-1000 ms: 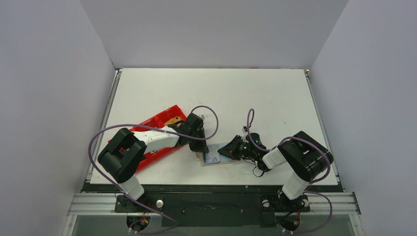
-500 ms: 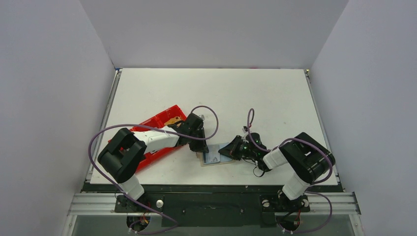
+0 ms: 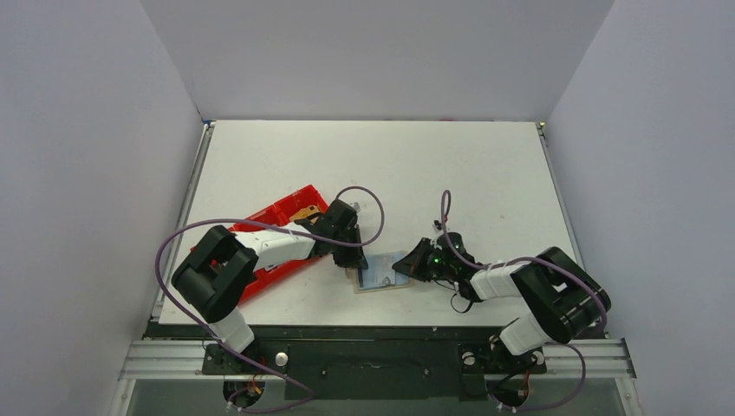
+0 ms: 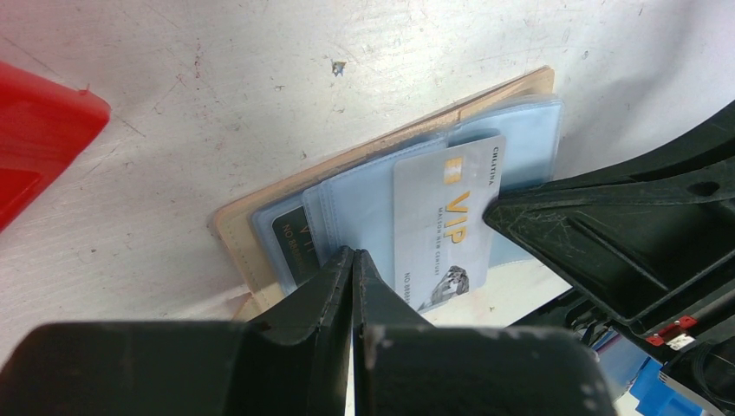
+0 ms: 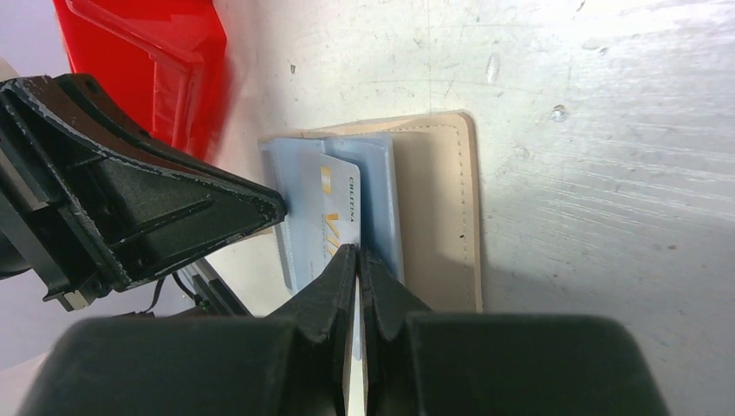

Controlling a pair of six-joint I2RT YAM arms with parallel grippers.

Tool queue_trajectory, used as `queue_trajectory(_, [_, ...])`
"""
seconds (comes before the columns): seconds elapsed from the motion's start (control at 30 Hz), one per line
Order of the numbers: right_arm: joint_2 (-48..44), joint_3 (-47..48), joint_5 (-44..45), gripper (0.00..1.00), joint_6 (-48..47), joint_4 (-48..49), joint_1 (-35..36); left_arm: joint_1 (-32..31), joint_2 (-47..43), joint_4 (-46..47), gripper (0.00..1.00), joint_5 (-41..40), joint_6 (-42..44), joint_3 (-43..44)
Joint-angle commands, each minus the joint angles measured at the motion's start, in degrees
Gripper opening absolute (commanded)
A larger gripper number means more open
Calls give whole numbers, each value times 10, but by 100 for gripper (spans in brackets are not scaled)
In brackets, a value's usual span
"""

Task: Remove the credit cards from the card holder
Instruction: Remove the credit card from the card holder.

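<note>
Left fingers (image 4: 345,270) are shut tight, their tip pressing down on the clear sleeves (image 4: 529,139) of the holder (image 4: 234,227). It lies open and flat on the counter (image 4: 217,87) close to the near edge, between my two arms and just right of the red tray (image 4: 35,139). My right fingers (image 5: 348,264) are shut too, reaching in from the right with their tip at the edge of the pale card (image 4: 442,225) printed VIP. I cannot tell whether that edge is nipped between them or only touched. The card sits a little askew over its sleeve. A dark card (image 4: 293,238) shows partly in the leftmost pocket, beside my left tip.

As I judge it, the step in hand is drawing the pale card free. To do it well, I want the left tip bearing on the sleeve and holder, not on the card, so the holder is pinned and the card can slide. The right side should pull low and slowly to the right, across the card's width, not lift, since a lift would bend the card or fold the holder up with it. If the holder drags along, I should press harder on the left before pulling on. If the right tip has no real bite, I should part it slightly and retake the card where its edge rides up over the sleeve. The dark card is not yet out.
</note>
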Motion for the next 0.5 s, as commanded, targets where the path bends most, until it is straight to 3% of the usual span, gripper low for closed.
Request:
queue_trajectory(0.0, [-30, 9, 18, 0, -30, -28, -13, 1, 14, -29, 0, -36, 18, -17])
queue_trajectory(0.47, [-113, 19, 17, 0, -64, -117, -46, -1, 13, -52, 0, -31, 28, 37])
